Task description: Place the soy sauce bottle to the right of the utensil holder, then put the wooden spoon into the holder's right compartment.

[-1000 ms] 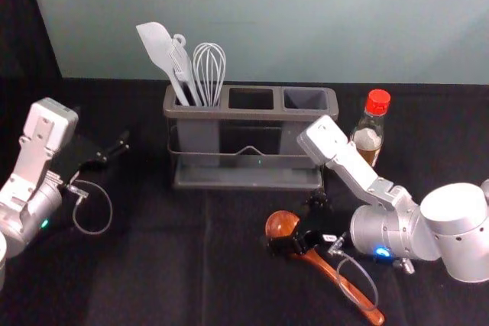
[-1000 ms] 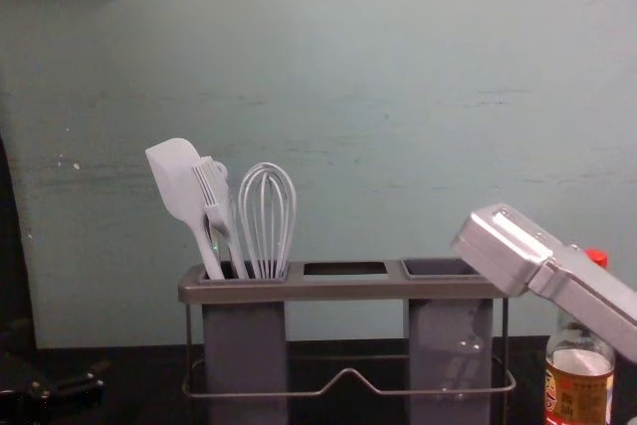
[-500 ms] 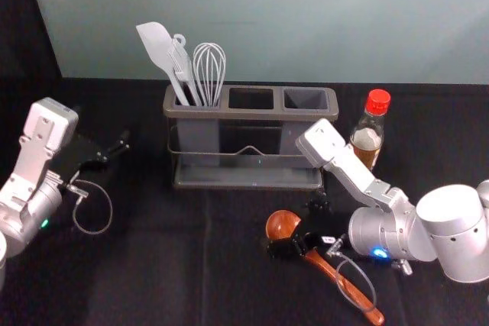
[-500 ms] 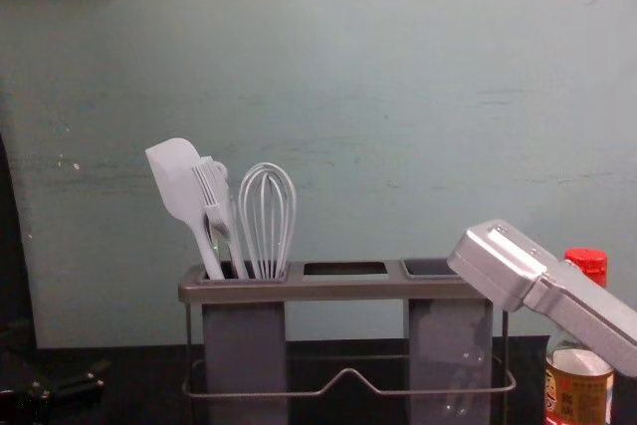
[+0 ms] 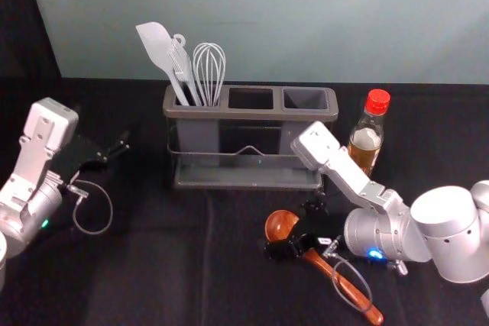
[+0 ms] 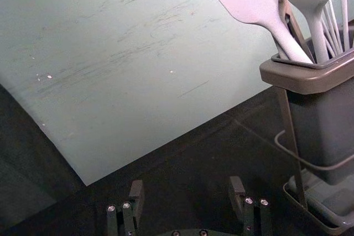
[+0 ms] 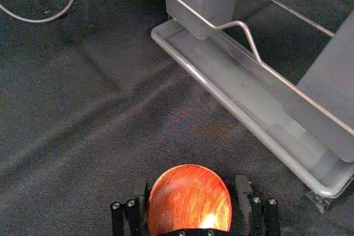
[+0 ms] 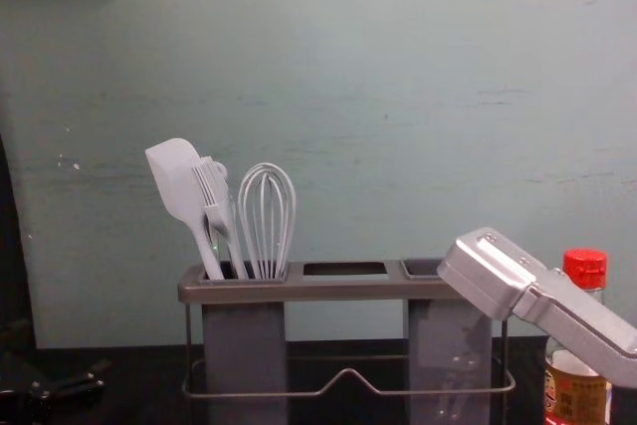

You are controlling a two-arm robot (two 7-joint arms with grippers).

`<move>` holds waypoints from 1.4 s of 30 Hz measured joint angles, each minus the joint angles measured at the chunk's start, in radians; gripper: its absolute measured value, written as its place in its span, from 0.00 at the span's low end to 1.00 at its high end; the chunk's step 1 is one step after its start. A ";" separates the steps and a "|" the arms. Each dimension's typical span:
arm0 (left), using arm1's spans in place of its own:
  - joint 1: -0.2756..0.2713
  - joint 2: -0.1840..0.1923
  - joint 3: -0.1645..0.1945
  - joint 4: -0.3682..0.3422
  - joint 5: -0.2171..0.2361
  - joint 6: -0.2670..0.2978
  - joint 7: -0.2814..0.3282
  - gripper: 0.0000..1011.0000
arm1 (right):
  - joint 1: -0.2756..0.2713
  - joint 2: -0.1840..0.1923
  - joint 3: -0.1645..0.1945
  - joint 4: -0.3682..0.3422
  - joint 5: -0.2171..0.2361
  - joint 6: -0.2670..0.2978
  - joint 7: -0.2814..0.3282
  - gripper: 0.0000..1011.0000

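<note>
Left end effector [image 5: 116, 150] hangs L of the holder over dark, creased cloth on the worktop [image 5: 153, 265], fingers [image 6: 135, 200] spread w/ nothing btwn, per its wrist view. Matte pale spatula [image 5: 155, 42], brush [image 5: 181, 59] & wire whisk [image 5: 208, 66] lean in the L compt. of the grey, round-cornered utensil holder [image 5: 229, 114]; dark cloth runs along its front edge. Glossy wooden spoon [image 5: 280, 224] lies diagonally in front, bowl toward the holder; right end effector [image 5: 294, 228] is over it, open, fingers either side of the bowl, prob. w/ slight gaps, hard to be sure. Glass soy sauce bottle [image 5: 363, 150], red cap, stands upright just R of the holder; chest view adds its yellow-brown label [image 8: 575, 400], partly behind the metal arm [image 8: 557, 311].
</note>
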 joint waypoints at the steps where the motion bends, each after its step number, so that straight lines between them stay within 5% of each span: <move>1: 0.000 0.000 0.000 0.000 0.000 0.000 0.000 0.99 | 0.000 -0.001 0.000 0.001 -0.002 -0.001 0.001 0.99; 23: 0.000 0.000 0.000 0.000 0.000 0.000 0.000 0.99 | 0.000 -0.002 -0.001 0.002 -0.006 -0.005 0.003 0.99; 32: 0.000 0.000 0.000 0.000 0.000 0.000 0.000 0.99 | 0.000 -0.001 -0.001 0.001 -0.006 -0.004 0.002 0.84; 42: 0.000 0.000 0.000 0.000 0.000 0.000 0.000 0.99 | 0.000 -0.001 -0.001 0.001 -0.005 -0.004 0.002 0.83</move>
